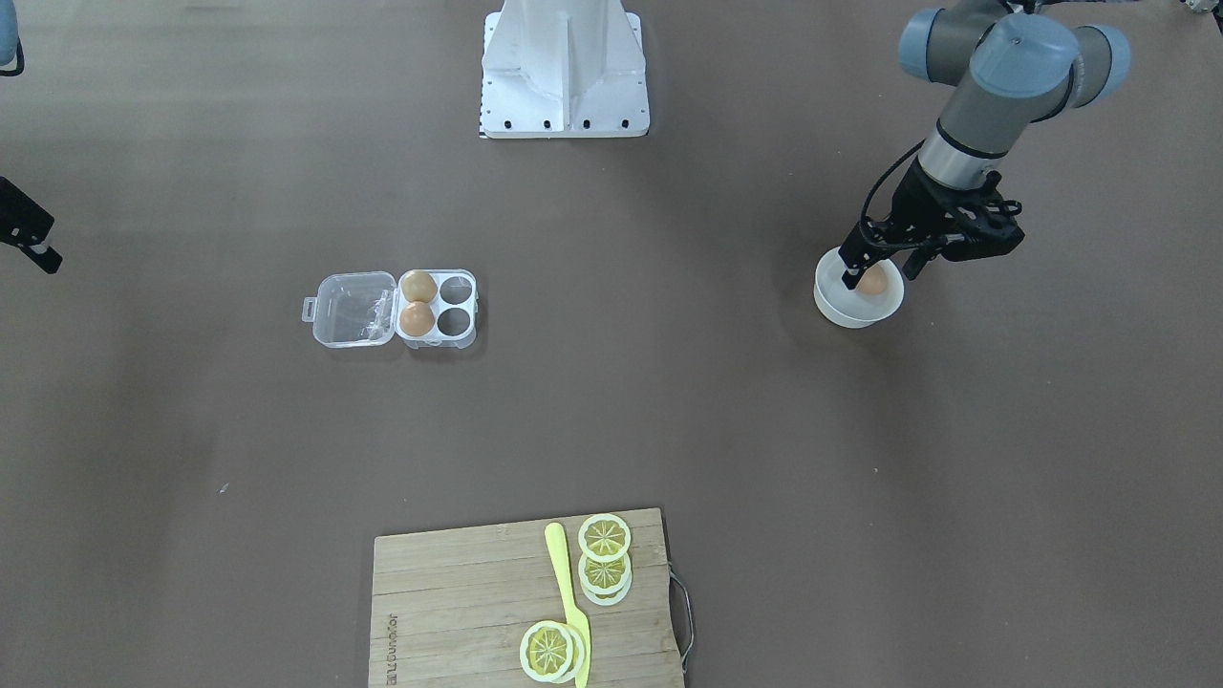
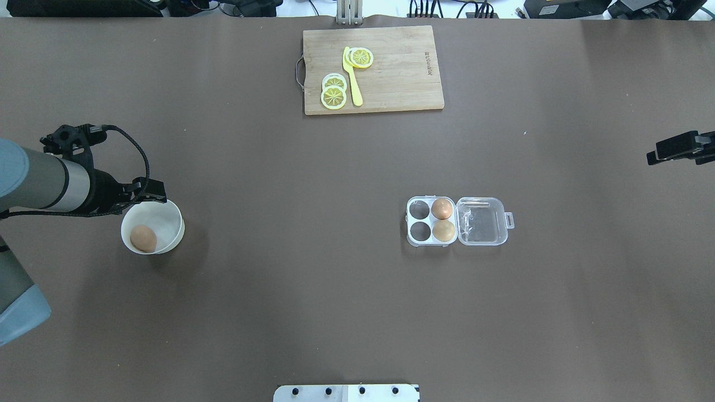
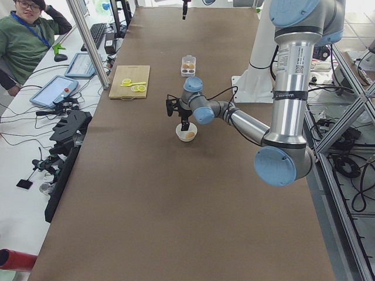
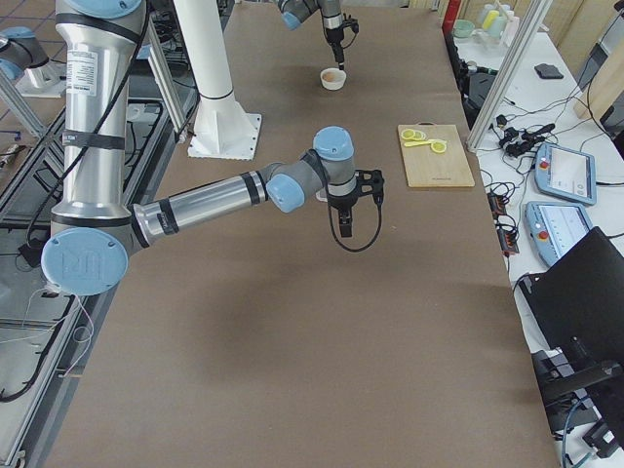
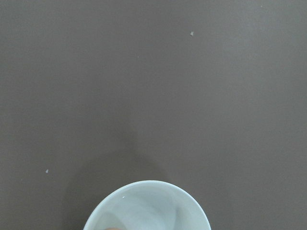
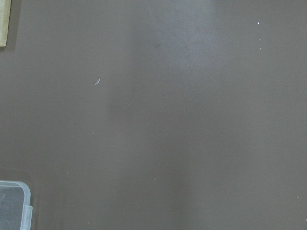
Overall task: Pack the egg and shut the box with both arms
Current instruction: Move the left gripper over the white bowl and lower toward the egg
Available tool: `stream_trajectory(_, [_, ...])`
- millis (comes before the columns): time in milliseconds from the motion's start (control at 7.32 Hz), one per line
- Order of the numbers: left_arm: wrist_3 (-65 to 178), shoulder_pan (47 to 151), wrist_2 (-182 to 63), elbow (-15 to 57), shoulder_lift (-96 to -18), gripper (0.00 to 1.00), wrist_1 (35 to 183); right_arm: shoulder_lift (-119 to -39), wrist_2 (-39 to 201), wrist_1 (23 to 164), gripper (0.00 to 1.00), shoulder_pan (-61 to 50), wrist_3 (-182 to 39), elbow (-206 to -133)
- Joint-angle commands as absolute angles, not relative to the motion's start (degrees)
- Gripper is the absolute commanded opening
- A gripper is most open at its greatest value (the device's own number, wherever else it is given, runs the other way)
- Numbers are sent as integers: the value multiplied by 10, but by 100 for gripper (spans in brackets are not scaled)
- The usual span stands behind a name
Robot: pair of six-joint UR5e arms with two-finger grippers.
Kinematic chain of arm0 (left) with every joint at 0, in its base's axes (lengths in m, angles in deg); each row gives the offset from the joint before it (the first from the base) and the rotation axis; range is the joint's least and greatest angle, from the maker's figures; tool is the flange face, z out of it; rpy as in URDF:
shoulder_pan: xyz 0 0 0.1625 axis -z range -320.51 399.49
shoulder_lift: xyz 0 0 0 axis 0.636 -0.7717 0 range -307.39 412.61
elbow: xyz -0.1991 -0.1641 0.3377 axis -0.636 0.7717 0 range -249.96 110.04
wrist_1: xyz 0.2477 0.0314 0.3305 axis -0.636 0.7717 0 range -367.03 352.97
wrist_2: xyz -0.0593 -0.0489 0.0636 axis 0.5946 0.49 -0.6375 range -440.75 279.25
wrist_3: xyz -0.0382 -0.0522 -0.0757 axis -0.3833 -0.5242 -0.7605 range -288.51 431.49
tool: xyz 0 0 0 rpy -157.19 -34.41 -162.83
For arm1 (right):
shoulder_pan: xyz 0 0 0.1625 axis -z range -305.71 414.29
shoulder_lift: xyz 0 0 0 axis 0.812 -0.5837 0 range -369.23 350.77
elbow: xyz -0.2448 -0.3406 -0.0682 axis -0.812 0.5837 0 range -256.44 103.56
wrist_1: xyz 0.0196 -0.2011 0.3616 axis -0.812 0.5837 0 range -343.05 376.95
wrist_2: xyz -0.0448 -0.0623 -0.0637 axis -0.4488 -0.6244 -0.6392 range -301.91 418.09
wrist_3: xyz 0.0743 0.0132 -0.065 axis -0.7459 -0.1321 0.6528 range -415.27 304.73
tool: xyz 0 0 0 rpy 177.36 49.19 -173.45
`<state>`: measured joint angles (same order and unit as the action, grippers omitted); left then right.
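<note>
Egg [image 1: 871, 281] lies in bowl [image 1: 833, 308], left gripper [image 1: 881, 276] spread above it (lemon slices [image 1: 605, 537] well apart).

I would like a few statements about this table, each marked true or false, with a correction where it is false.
1. The box has its lid open. True.
2. Three eggs sit in the box. False: two eggs sit there, and two cups are empty.
3. One egg lies in the white bowl. True.
4. The pincer at the bowl is the right one. False: it is the left pincer; the right pincer is far off to the side.
5. The lemon slices lie on the cutting board. True.
</note>
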<state>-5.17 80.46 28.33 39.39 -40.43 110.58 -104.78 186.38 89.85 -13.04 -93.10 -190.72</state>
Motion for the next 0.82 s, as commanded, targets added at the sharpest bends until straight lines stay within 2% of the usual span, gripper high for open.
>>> stream_trajectory(0, [-59,791,275,389,-406,97,1106,-1049,1863,898,100,-130,-931,-1907])
stream_trajectory(137, [-59,786,271,384,-406,95,1106,-1049,1863,898,100,-130,-931,-1907])
stream_trajectory(410, [-64,766,251,382,-403,76,1107,-1050,1863,898,100,-130,-931,-1906])
stream_trajectory(547, [-70,761,250,382,-402,70,1107,-1050,1863,898,100,-130,-931,-1906])
stream_trajectory(683, [-70,760,250,383,-399,70,1107,-1050,1859,898,100,-130,-931,-1906])
